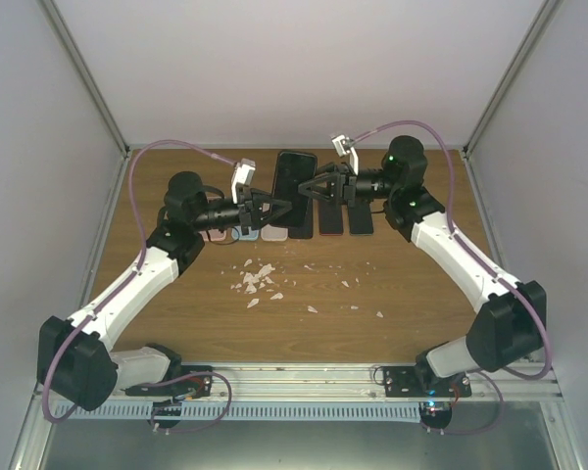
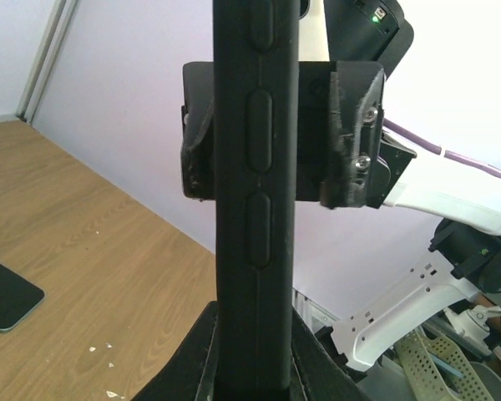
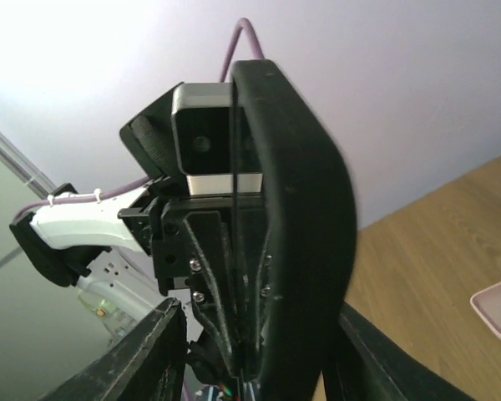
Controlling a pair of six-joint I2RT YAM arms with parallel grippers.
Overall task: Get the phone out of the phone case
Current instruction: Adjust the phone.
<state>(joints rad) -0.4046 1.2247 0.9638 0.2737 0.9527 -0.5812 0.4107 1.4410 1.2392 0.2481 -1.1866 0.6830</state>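
your left pincer (image 1: 277,206) is pressed together on the cased phone (image 2: 255,217), holding it in the air above the counter (image 1: 304,323). your right pincer (image 1: 312,188) straddles the phone's far edge; it does not pinch yet.

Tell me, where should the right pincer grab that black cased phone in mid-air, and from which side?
On its right long edge, coming from the right, opposite the left pincer. The cased phone hangs upright, so only its slim thickness fits between the fingers of the right pincer.
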